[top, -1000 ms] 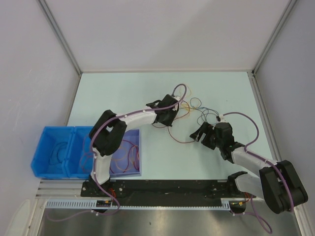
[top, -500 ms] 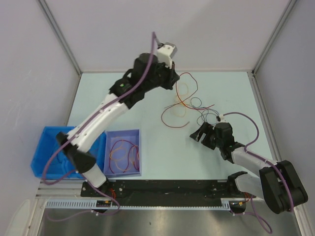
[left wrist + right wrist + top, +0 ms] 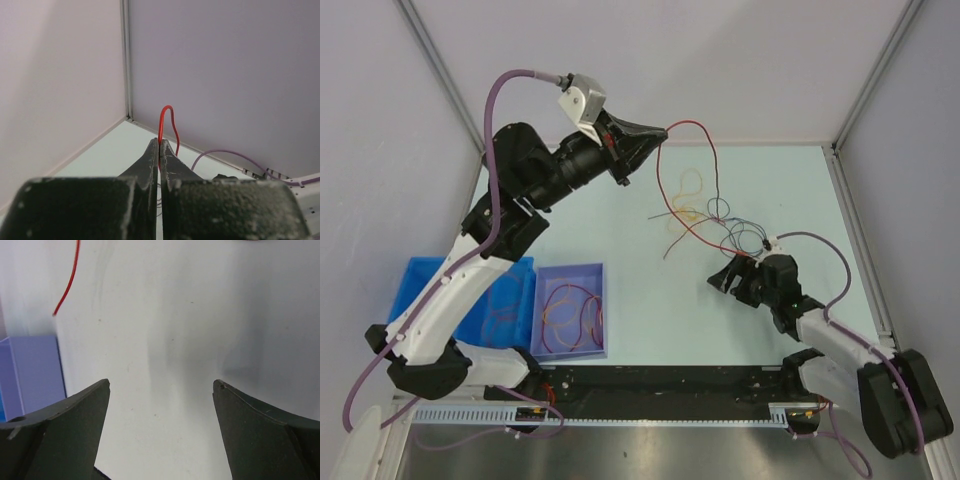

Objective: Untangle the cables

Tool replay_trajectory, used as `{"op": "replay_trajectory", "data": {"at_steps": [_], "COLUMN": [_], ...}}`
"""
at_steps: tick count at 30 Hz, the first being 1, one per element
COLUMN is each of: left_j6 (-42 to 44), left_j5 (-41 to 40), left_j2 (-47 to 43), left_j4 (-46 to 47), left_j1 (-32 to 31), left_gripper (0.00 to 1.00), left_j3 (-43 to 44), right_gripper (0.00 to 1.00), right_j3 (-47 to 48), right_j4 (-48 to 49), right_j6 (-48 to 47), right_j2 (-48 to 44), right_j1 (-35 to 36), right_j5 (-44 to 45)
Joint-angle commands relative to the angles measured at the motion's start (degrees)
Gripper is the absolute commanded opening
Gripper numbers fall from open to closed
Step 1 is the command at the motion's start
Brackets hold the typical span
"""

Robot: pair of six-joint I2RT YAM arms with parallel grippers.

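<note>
- Since a second ago, in the top view, the left arm has swung up off the table [image 3: 570, 200]; the left gripper [image 3: 663, 130] now hangs high near the back wall, and a red cable [image 3: 657, 168] is drawn up out of the heap
- Its jaws are pinched tight on that red cable, whose two strands drop to the other cables [image 3: 720, 225], which lie loose at centre right of the table
- Right gripper [image 3: 725, 278] has barely shifted: low, just on the near side of the heap, jaws spread wide, gripping nothing
- More loops [image 3: 570, 312] lie coiled in the purple bin [image 3: 603, 300], which stands next to the blue bin [image 3: 410, 275] at the left
- Left wrist view: the left gripper [image 3: 159, 150] has its fingers pressed together, the red cable [image 3: 160, 125] clamped between the tips and arching above them in a narrow loop against the wall
- Right wrist view: the right gripper [image 3: 160, 385] has its jaws far apart over the table [image 3: 175, 315], nothing between them; a red cable [image 3: 70, 285] end shows at upper left, well apart from the fingers, and the purple bin [image 3: 30, 370] sits at the left edge
</note>
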Motion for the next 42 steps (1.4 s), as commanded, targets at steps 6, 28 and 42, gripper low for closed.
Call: {"op": "replay_trajectory", "data": {"at_steps": [6,28,42], "left_j6": [3.46,3.81,3.55], "left_j5": [-1.28,-4.18,-4.09], "left_j2": [-3.02,-8.12,-7.95], "left_j4": [1.72,2.34,2.87], "left_j1": [-0.22,0.65,1.80], "left_gripper": [0.00,0.00,0.00], "left_j3": [-5.75,-12.89,-13.41], "right_gripper": [0.91,0.90,0.49], "right_j3": [5.76,21.84,25.27], "right_j4": [-19.21,-4.21,2.03], "right_j6": [-4.12,-17.21,-18.71], "right_j2": [-28.43,-11.41,-2.09], "right_j1": [2.64,4.40,5.54], "right_j5": [-2.17,-4.10,-7.08]}}
